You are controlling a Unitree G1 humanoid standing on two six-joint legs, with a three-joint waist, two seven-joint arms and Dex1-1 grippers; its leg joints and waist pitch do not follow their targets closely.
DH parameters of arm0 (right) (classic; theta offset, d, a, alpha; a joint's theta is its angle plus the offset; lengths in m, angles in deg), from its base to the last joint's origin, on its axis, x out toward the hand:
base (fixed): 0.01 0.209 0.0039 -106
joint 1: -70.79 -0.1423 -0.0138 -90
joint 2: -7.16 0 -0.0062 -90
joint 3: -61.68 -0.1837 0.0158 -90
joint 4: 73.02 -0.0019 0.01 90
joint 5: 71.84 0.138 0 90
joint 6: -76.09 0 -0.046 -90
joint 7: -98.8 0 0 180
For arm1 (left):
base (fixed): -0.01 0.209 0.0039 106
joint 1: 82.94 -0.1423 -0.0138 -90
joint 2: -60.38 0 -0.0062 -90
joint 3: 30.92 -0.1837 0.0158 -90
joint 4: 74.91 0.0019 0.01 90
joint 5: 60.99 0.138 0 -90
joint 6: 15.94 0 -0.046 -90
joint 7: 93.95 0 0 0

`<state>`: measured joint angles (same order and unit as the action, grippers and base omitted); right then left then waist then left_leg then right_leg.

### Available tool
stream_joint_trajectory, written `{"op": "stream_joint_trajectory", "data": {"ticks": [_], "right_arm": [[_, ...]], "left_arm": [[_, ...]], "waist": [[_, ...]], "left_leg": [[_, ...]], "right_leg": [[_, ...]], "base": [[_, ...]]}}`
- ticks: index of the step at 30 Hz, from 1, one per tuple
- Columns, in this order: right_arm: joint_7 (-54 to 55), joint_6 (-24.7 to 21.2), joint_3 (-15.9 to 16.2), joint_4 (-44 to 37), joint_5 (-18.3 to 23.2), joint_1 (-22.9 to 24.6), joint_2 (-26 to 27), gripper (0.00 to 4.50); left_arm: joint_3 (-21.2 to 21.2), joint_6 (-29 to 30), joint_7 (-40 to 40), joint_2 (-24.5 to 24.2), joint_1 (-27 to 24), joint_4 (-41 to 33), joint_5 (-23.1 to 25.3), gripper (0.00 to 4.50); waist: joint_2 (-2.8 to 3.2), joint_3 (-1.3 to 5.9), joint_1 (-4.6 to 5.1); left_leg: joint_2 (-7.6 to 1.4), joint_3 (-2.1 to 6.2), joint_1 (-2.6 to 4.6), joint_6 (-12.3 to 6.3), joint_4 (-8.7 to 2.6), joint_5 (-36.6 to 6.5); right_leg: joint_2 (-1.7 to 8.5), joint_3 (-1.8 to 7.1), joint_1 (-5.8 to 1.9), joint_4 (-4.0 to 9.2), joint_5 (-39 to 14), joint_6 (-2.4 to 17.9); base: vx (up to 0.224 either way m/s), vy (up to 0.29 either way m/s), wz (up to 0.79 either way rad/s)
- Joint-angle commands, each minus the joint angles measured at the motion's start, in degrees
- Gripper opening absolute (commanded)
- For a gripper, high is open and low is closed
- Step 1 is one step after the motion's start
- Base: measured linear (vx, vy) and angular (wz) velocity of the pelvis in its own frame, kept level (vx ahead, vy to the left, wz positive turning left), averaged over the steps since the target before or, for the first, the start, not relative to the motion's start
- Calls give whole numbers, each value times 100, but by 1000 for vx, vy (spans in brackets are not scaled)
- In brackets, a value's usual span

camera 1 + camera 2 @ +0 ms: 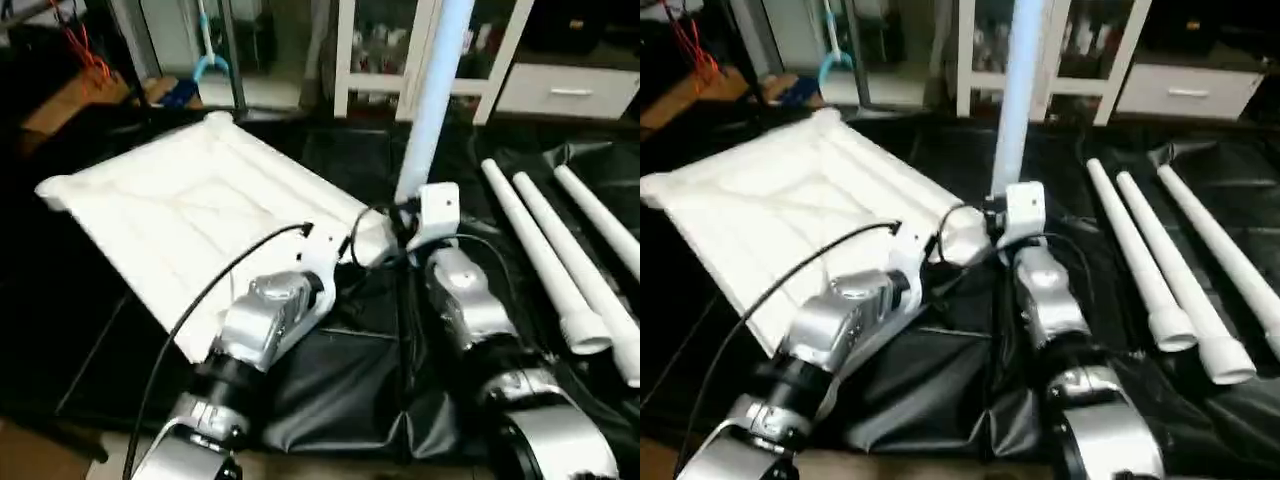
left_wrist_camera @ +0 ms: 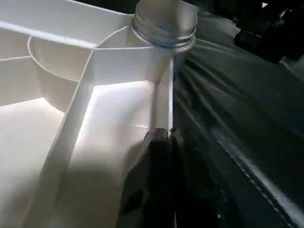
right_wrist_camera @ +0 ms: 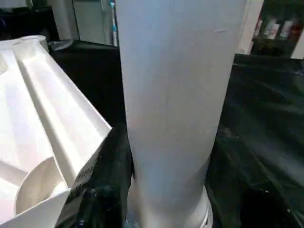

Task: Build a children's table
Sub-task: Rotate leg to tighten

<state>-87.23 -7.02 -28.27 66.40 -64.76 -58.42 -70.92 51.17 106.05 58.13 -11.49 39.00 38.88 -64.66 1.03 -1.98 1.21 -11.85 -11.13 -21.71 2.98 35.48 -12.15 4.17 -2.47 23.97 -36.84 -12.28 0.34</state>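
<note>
Home-like room turned workspace: white glass-door cabinet point(image 1: 385, 50), drawer unit point(image 1: 565, 90), black sheet point(image 1: 350, 390) over a work table.

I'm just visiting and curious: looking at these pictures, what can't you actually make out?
- Upright leg: its upper end is cut off by the head views' upper edge.
- Its threaded foot in the table top corner socket: depth hidden by the socket wall, left wrist view.
- Rightmost spare leg: near end runs off the right edge.
- Cabinet contents: blurred.

White ribbed table top point(image 1: 190, 220), white legs point(image 1: 560, 260), black sheet point(image 1: 350, 390), silver forearms point(image 1: 265, 320).
</note>
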Motion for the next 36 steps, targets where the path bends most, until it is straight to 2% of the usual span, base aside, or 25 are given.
{"op": "stream_joint_trajectory", "data": {"ticks": [1, 2, 3, 4, 5, 6, 11, 13, 16, 18, 19, 20, 22, 24, 26, 27, 28, 29, 30, 31, 32, 33, 34, 35, 36], "right_arm": [[-371, 32, 176, 357, 36, -1, 349, 186], [-371, 32, 176, 357, 36, -1, 349, 186], [-876, 265, 95, 373, 248, -8, 452, 221], [-1026, 341, 98, 366, 282, -13, 471, 242], [-1326, 374, 126, 333, 342, -10, 498, 242], [-1326, 374, 126, 333, 342, -10, 498, 258], [-1900, 433, 220, -119, 423, 240, 487, 303], [-1997, 360, 294, -452, 459, 448, 408, 311], [-2265, 245, 358, -975, 531, 775, 278, 335], [-2307, 148, 524, -1613, 458, 1195, 19, 347], [-2450, 47, 637, -2218, 443, 1603, -248, 356], [-2572, -53, 659, -2520, 476, 1810, -405, 356], [-2909, -33, 725, -3061, 395, 2190, -868, 383], [-3124, -116, 720, -3241, 447, 2287, -1058, 391], [-3379, -268, 694, -3503, 509, 2381, -1314, 391], [-3584, -396, 653, -3727, 557, 2455, -1511, 391], [-3845, -542, 602, -4019, 627, 2560, -1771, 391], [-3963, -678, 600, -4239, 727, 2659, -1917, 391], [-4122, -816, 596, -4480, 868, 2787, -2081, 391], [-4230, -916, 594, -4651, 966, 2876, -2194, 391], [-4399, -977, 595, -4881, 1089, 3049, -2376, 391], [-4399, -977, 595, -4881, 1089, 3049, -2376, 391], [-4610, -1059, 539, -5147, 1293, 3310, -2590, 391], [-4680, -1060, 479, -5214, 1365, 3419, -2648, 391], [-4716, -1064, 406, -5245, 1390, 3489, -2657, 391]], "left_arm": [[14, 18, -3, 75, 72, -175, -97, 0], [14, 18, -3, 75, 72, -175, -97, 0], [67, 43, 33, 51, 72, -146, -119, 0], [74, 49, 38, 37, 69, -144, -138, 0], [82, 54, 30, 11, 65, -138, -163, 0], [82, 54, 30, 11, 65, -138, -163, 0], [80, 113, -63, -88, 35, -221, -167, 0], [77, 99, -112, -146, 8, -222, -149, 0], [23, 67, -233, -274, -56, -253, -131, 0], [-101, -39, -551, -491, -177, -366, -157, 0], [-276, -146, -996, -767, -323, -510, -172, 0], [-389, -207, -1282, -952, -408, -596, -169, 0], [-662, -462, -1986, -1413, -602, -791, -134, 0], [-740, -566, -2312, -1580, -677, -909, -183, 0], [-846, -684, -2774, -1793, -781, -1130, -301, 0], [-925, -705, -3073, -1945, -862, -1319, -414, 0], [-1020, -677, -3361, -2115, -952, -1542, -538, 0], [-1059, -657, -3407, -2176, -974, -1600, -555, 0], [-1084, -693, -3409, -2221, -990, -1612, -525, 0], [-1100, -726, -3411, -2251, -1001, -1616, -502, 0], [-1066, -860, -3285, -2234, -975, -1479, -409, 0], [-1066, -860, -3285, -2234, -975, -1479, -409, 0], [-989, -1070, -3106, -2197, -923, -1209, -268, 0], [-972, -1162, -3010, -2189, -906, -1101, -179, 0], [-973, -1193, -3006, -2199, -912, -1080, -160, 0]], "waist": [[-65, 452, -53], [-67, 436, -57], [-80, 432, -52], [-56, 421, -56], [-42, 418, -51], [-57, 415, -43], [-45, 403, -51], [-10, 396, -70], [-15, 392, -85], [4, 395, -69], [43, 385, -114], [77, 381, -116], [87, 380, -181], [83, 344, -221], [120, 327, -235], [80, 326, -231], [72, 334, -266], [31, 340, -262], [15, 338, -272], [54, 341, -303], [19, 333, -316], [26, 327, -340], [27, 327, -342], [-24, 314, -358], [-16, 310, -363]], "left_leg": [[-47, 50, 5, -1142, -223, 448], [-55, 47, -1, -1151, -223, 404], [-58, 40, 1, -1153, -224, 349], [-74, 45, 7, -1139, -236, 193], [-77, 45, 9, -1118, -237, 114], [-78, 45, 0, -1112, -239, 102], [-98, 51, 10, -1071, -250, 104], [-96, 56, 23, -1073, -251, 153], [-98, 59, 17, -1065, -257, 110], [-89, 79, 7, -1041, -257, 94], [-90, 100, 30, -1026, -268, 140], [-106, 94, 35, -1035, -263, 118], [-133, 95, 60, -959, -278, 21], [-118, 72, 75, -849, -306, -163], [-117, 77, 67, -662, -335, -430], [-120, 75, 72, -618, -345, -488], [-129, 90, 54, -590, -339, -414], [-126, 72, 61, -632, -327, -325], [-118, 74, 44, -660, -326, -237], [-127, 72, 63, -722, -313, -140], [-115, 64, 54, -763, -310, -119], [-122, 63, 61, -759, -312, -149], [-108, 63, 48, -758, -312, -196], [-116, 56, 52, -749, -318, -304], [-116, 63, 41, -721, -326, -336]], "right_leg": [[262, 178, -427, 279, 1629, 1833], [265, 172, -426, 291, 1463, 1842], [263, 173, -424, 296, 1385, 1843], [281, 171, -424, 314, 1189, 1845], [273, 169, -425, 314, 1091, 1856], [273, 173, -430, 317, 1074, 1852], [281, 174, -425, 328, 944, 1868], [276, 177, -414, 329, 979, 1882], [277, 180, -424, 329, 1011, 1859], [274, 175, -442, 341, 1019, 1774], [267, 174, -444, 359, 1060, 1730], [278, 192, -416, 339, 1131, 1761], [271, 186, -411, 352, 1016, 1747], [251, 191, -389, 381, 769, 1733], [267, 195, -385, 402, 391, 1656], [260, 196, -396, 414, 327, 1630], [275, 215, -433, 375, 425, 1579], [267, 221, -414, 372, 576, 1573], [264, 228, -433, 354, 682, 1569], [265, 227, -402, 349, 789, 1576], [261, 227, -404, 364, 778, 1554], [268, 231, -397, 369, 724, 1534], [268, 229, -401, 384, 608, 1501], [269, 236, -398, 409, 461, 1437], [281, 235, -409, 402, 377, 1418]], "base": [[0, 0, 0], [0, 0, 0], [0, 0, 0], [0, 0, 0], [0, 0, 0], [0, 0, 0], [0, 0, 0], [0, 0, 0], [0, 0, 0], [0, 0, 0], [0, 0, 0], [0, 0, 0], [0, 0, 0], [0, 0, 0], [0, 0, 0], [0, 0, 0], [0, 0, 0], [0, 0, 0], [0, 0, 0], [0, 0, 0], [0, 0, 0], [0, 0, 0], [0, 0, 0], [0, 0, 0], [0, 0, 0]]}}
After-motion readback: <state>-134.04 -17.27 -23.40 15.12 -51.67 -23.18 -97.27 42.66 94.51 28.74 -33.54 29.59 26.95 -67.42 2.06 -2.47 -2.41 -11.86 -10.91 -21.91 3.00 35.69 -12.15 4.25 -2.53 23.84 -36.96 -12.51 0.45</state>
